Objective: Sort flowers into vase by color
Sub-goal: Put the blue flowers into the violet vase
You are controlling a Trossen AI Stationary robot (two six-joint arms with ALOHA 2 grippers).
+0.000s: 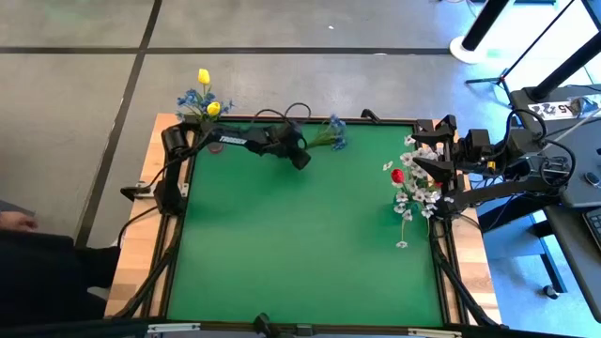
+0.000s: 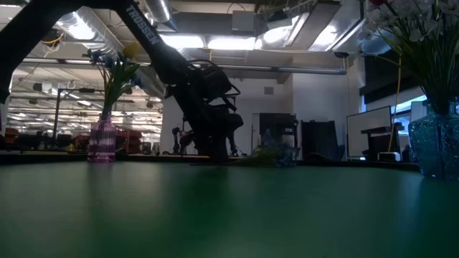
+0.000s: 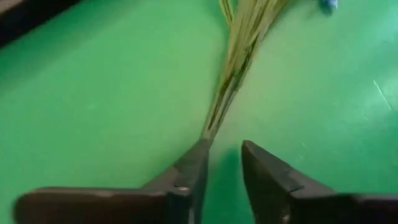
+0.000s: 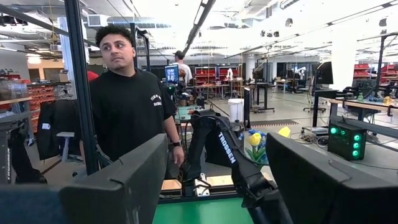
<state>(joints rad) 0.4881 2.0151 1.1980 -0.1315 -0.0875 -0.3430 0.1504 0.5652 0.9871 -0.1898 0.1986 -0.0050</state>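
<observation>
Most flowers stand sorted in the pink vase (image 1: 200, 120) upper left and the blue vase (image 1: 416, 192) at right. One blue bunch (image 1: 333, 132) lies at top centre; the left gripper (image 3: 222, 163), jaws slightly apart, is at its stem end without clamping it. The right gripper (image 4: 217, 180) waits wide apart.

Blue flower bunch (image 1: 334, 132) lies flat on mat

My table's a green mat (image 1: 300, 244) in a wood frame w/ black rails. Blue flower bunch (image 1: 332, 132) lies flat near the far edge. Pink vase (image 2: 102, 141) at far-left corner, blue glass vase (image 2: 435, 147) on the right side.
</observation>
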